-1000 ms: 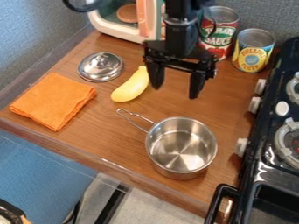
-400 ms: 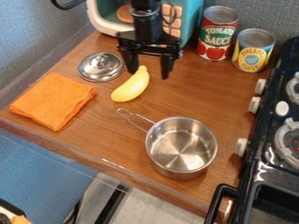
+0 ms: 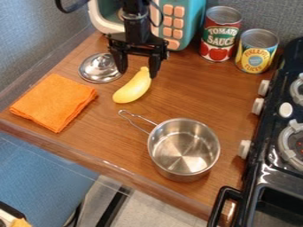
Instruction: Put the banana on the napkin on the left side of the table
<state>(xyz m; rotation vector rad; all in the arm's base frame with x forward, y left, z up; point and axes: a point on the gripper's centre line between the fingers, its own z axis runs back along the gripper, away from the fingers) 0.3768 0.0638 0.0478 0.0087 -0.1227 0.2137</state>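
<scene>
Camera view: banana [image 3: 133, 87] lying on the wooden table [image 3: 112, 128], left of centre in the upper half of the frame, curved, narrow stem end toward the top. Looks like a toy; likely light, fairly firm, smooth enough to roll or slip if pinched off-centre. Not fragile, I'd judge. Best hold: across the thick middle, one finger each side; the stem end offers little to grip and would let the body swing. Gripper [image 3: 137, 74] hangs above the stem end, fingers [image 3: 155, 65] spread, nothing between them held. Its height over the fruit is hard to judge from this slant. Orange napkin [image 3: 53, 102] at the left of the frame, folded flat, probably soft and apt to ruck if pushed. Hidden: right edge of the metal lid [image 3: 98, 70], partly behind a finger. Cut off: arm's upper part and toy microwave [image 3: 188, 20] at the top edge, stove [image 3: 269, 164] at the right. Bottom left corner, an orange-and-black item [image 3: 17, 221], cropped; can't tell what.
</scene>
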